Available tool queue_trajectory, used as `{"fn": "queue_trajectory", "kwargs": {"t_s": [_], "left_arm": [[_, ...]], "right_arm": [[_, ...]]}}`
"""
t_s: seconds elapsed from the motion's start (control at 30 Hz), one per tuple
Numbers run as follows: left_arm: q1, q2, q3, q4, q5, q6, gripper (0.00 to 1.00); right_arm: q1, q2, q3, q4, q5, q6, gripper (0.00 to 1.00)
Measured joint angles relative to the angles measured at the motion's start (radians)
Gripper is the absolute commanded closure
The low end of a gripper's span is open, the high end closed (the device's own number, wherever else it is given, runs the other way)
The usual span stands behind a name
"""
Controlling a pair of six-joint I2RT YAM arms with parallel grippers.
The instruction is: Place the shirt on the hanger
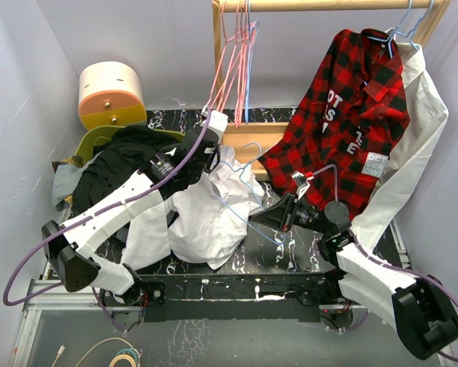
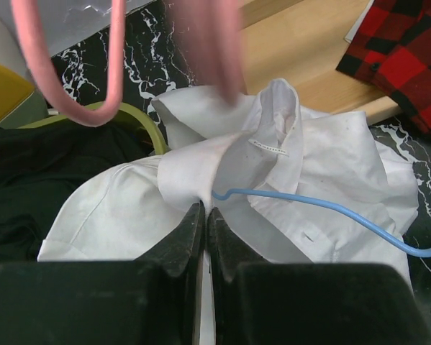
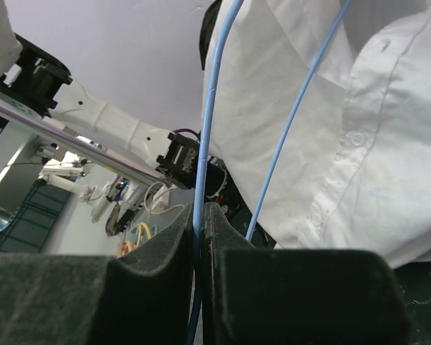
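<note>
Threading step: left gripper (image 2: pixel 204 210) clamped on shirt (image 2: pixel 337 165) collar fold, right gripper (image 3: pixel 199 210) pinching hanger (image 3: pixel 200 172) wire. Next, probably feed hanger into the neck opening.

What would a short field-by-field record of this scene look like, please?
shirt: white, crumpled on the table, collar sticking up
hanger: blue wire, lying across the shirt by the collar
left hand: shut on a fold of the shirt
right hand: shut on the hanger's wire
rack: holds plaid shirt and pink hangers
black garment: heaped left of the shirt
task state: shirt not yet on the hanger
</note>
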Motion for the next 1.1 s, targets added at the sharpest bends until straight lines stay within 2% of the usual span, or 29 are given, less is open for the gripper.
{"fn": "queue_trajectory", "kwargs": {"t_s": [0.13,0.27,0.57,0.7,0.83,1.1], "left_arm": [[0.000,-0.002,0.000,-0.013,0.021,0.029,1.00],[0.000,-0.017,-0.006,-0.013,0.016,0.064,1.00],[-0.002,-0.090,-0.052,0.023,-0.043,0.165,1.00],[0.001,-0.093,-0.051,0.007,-0.043,0.168,1.00],[0.006,-0.085,-0.015,-0.049,-0.013,0.156,1.00],[0.005,-0.063,0.087,-0.148,0.111,0.124,1.00]], "right_arm": [[0.000,0.067,0.046,0.081,-0.045,0.069,0.92],[-0.002,0.065,0.093,0.083,-0.077,0.105,0.92],[-0.006,-0.138,0.155,-0.097,-0.082,0.047,0.92],[-0.006,-0.161,0.172,-0.167,-0.083,0.010,0.92],[-0.005,-0.079,0.202,-0.165,-0.098,-0.023,0.92],[0.054,0.249,0.293,-0.034,-0.106,-0.060,0.92]]}}
